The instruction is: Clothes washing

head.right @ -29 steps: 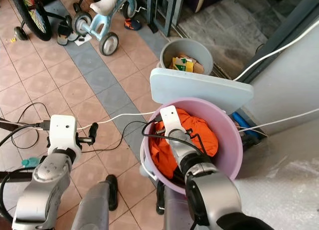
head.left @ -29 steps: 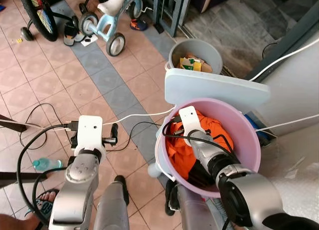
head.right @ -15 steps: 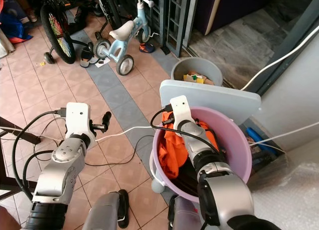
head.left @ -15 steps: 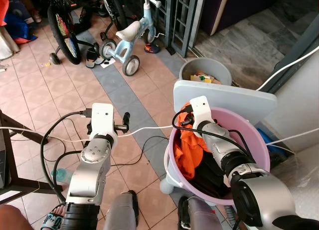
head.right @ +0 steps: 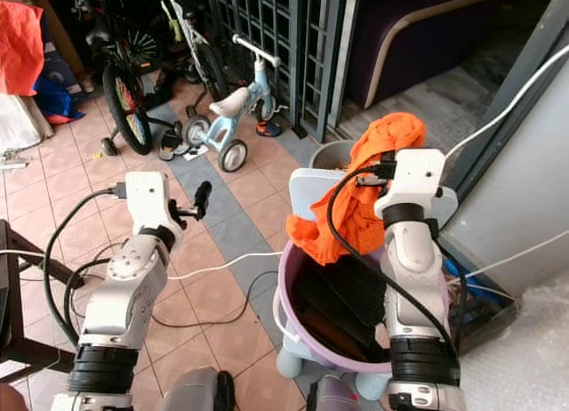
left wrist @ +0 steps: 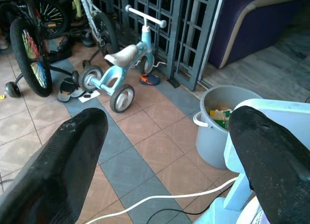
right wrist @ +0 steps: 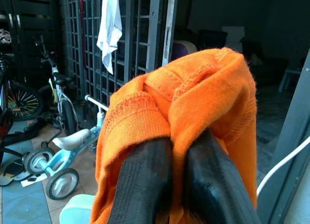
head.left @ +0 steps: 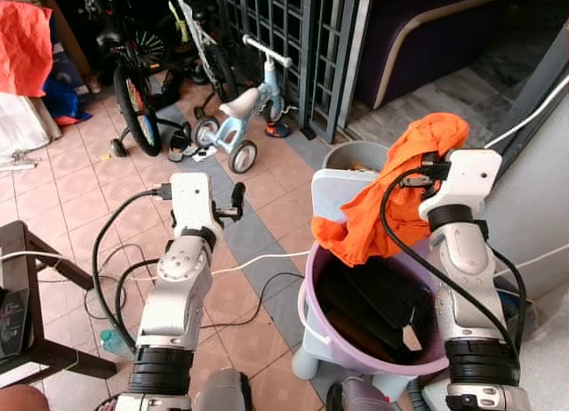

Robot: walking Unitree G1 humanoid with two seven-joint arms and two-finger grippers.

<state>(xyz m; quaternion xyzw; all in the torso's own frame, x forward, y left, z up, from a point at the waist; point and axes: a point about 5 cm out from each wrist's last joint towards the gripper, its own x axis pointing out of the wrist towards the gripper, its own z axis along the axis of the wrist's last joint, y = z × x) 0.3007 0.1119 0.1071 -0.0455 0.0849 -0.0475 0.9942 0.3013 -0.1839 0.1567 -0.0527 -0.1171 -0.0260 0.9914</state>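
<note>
Pinching a bright orange knitted garment [head.left: 400, 184] between its two black fingers [right wrist: 145, 185], the right gripper [right wrist: 177, 180] is raised high above the round lilac plastic tub [head.left: 311, 291], with the cloth draped over the fingertips and its lower folds hanging down to about the tub's far-left rim. Inside the tub lie dark clothes [head.left: 373, 304]. A pale blue plastic chair's backrest stands just beyond the tub, and past it a grey bucket [left wrist: 213, 122] holds cartons. On the left, the left gripper [left wrist: 169, 151] hovers over the tiled floor with its fingers spread wide and nothing between them; a white cable [head.left: 258, 261] trails across the tiles near it, and a light blue child's tricycle [head.left: 236, 131] stands far off by the dark metal gate [head.left: 293, 37].

The step in hand looks like lifting laundry out of the tub; next the garment probably has to be carried clear of the rim toward the washer without snagging.

A second ago this gripper was down inside the tub among the orange cloth; now the garment is out and aloft, and the camera has tilted up.
</note>
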